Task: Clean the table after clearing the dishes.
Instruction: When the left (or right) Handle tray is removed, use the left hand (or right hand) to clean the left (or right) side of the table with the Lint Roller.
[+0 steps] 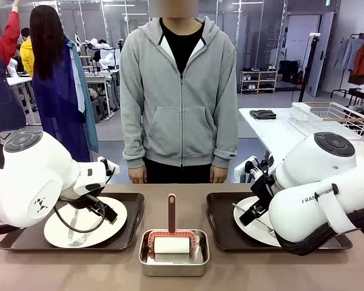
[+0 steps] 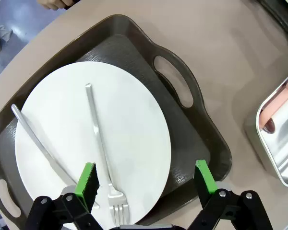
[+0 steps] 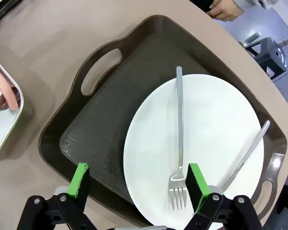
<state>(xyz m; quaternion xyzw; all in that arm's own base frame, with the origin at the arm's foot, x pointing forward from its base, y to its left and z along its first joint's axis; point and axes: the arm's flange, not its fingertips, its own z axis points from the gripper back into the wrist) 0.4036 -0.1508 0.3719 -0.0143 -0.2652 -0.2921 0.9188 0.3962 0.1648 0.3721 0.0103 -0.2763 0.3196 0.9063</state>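
Nothing is cleared yet: the left plate [image 2: 110, 134] and right plate [image 3: 211, 124] are sitting on their trays [image 1: 135, 212] on the table [image 1: 261, 273], with the wiping not begun. The left gripper [image 2: 145, 179] is hovering, jaws spread and empty, over its plate's near edge; the right gripper [image 3: 138, 179] is hanging likewise. What is probably a cleaning roller [image 1: 171, 244] is lying in the steel pan [image 1: 173, 271] between them.

Matt table [image 1: 60, 267], textured tray [image 2: 192, 129], shiny steel pan [image 1: 173, 265].
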